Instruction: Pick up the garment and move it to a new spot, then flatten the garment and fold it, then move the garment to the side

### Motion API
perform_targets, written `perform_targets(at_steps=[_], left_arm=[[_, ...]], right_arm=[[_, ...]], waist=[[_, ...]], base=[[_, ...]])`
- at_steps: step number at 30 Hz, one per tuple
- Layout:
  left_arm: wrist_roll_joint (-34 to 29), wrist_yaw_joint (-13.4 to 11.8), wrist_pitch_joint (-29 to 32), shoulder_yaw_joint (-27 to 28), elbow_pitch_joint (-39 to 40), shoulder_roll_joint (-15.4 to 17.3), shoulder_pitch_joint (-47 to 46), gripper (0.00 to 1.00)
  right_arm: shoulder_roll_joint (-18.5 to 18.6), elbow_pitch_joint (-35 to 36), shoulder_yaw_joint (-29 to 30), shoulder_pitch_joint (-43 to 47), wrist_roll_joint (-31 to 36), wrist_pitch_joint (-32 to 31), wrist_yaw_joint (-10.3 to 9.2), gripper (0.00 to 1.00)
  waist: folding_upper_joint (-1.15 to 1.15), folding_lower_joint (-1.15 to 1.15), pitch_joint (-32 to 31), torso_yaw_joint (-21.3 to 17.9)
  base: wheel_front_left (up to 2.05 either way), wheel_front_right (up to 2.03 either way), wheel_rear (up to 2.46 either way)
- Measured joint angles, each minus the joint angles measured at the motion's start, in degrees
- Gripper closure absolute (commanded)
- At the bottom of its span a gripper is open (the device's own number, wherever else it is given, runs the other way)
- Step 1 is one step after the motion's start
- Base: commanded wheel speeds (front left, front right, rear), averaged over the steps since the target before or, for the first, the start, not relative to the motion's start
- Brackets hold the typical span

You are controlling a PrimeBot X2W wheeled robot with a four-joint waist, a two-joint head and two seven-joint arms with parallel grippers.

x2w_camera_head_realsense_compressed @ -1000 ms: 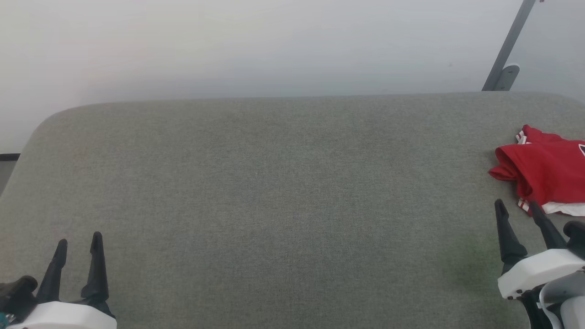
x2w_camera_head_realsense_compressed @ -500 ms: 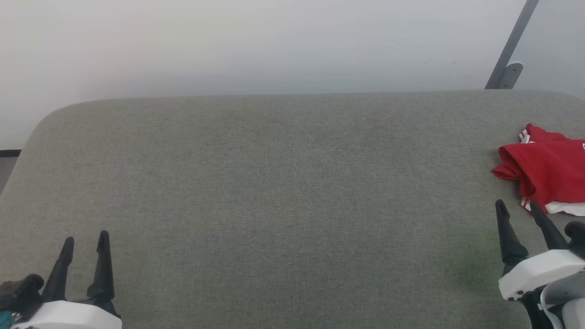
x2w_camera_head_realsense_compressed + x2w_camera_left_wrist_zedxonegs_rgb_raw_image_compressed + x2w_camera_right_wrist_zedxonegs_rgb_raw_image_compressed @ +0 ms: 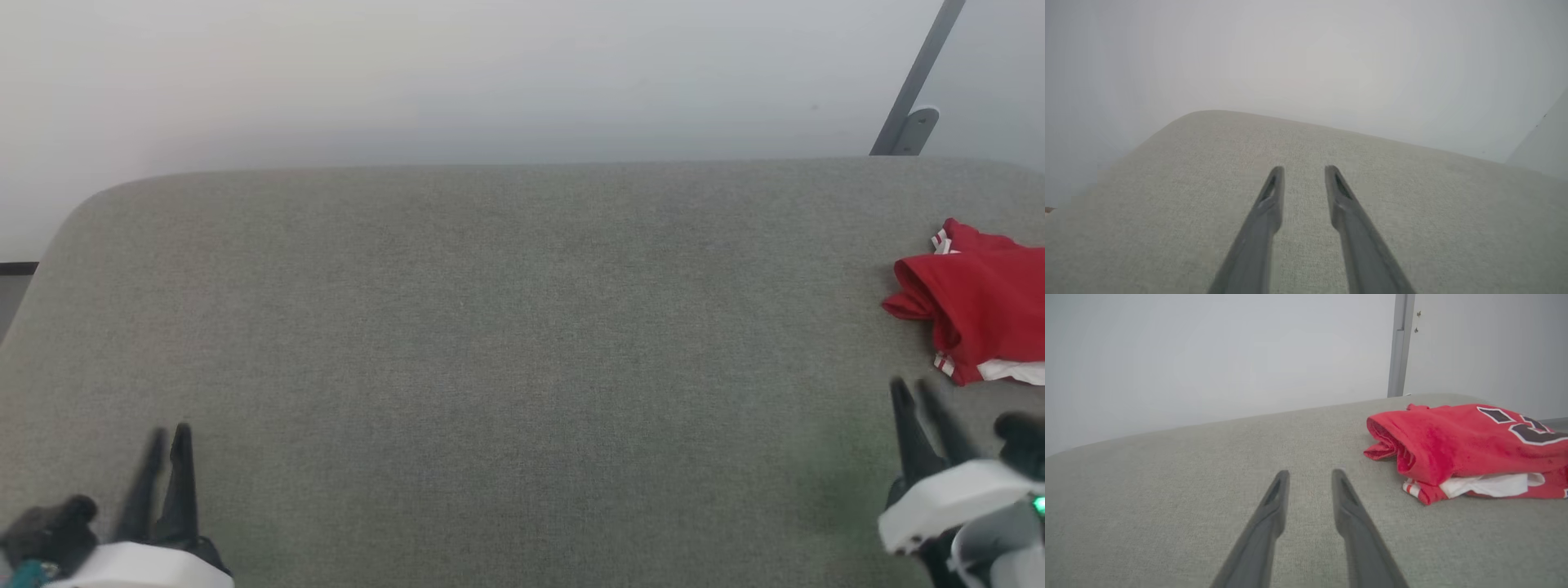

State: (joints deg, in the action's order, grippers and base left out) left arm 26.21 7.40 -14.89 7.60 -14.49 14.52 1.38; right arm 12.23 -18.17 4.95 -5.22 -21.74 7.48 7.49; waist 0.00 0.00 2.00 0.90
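Head view: the grey padded surface (image 3: 490, 327) takes the lower two thirds of the frame. Its far edge runs straight across under the pale wall (image 3: 408, 82). The corner at upper left is rounded, and the left side slopes down to the frame edge. A wide stretch of grey cloth lies between my two grippers at the lower corners.

Left gripper (image 3: 167, 434), lower left: the fingers are blurred here and look close together. Its own wrist view is sharper and shows the two fingers apart with a plain gap, cloth showing between them, nothing gripped. Right gripper (image 3: 913, 388), lower right: its wrist view reads the same, a moderate gap with nothing in it. I note both as partly spread, not wide.

The garment (image 3: 980, 302) lies bunched on the surface at the right edge of the head view, cut off by the frame and well short of the far edge. It sits just above the right gripper's tips and a little right of them, apart, not touching.

The right wrist view adds detail. A dark white-outlined number (image 3: 1527, 426) shows on top of the red cloth, a white sleeve (image 3: 1486, 484) is tucked beneath, and there is striped trim (image 3: 1410, 489) at the lower left fold. There the garment fills the right half, to the right of the fingers. A grey post (image 3: 1400, 347) stands against the wall beyond the far edge. The left wrist view gives the rounded corner and the wall.
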Motion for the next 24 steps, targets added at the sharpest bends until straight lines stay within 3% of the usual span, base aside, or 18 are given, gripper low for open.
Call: perform_targets(at_steps=[5,24], left_arm=[[1.76,0.00,0.76,-0.42,-1.75,-2.07,0.73,1.00],[16.61,0.00,5.39,-0.52,-1.37,-4.12,-0.43,1.00]], right_arm=[[-1.34,-2.00,-0.07,1.59,-1.66,-0.53,0.00,1.00],[-3.05,-0.60,0.36,1.44,-17.64,-3.50,0.00,1.00]], waist=[[0.00,0.00,-0.03,-0.02],[0.00,0.00,-0.30,-0.15]], base=[[0.00,0.00,0.00],[0.00,0.00,0.00]])
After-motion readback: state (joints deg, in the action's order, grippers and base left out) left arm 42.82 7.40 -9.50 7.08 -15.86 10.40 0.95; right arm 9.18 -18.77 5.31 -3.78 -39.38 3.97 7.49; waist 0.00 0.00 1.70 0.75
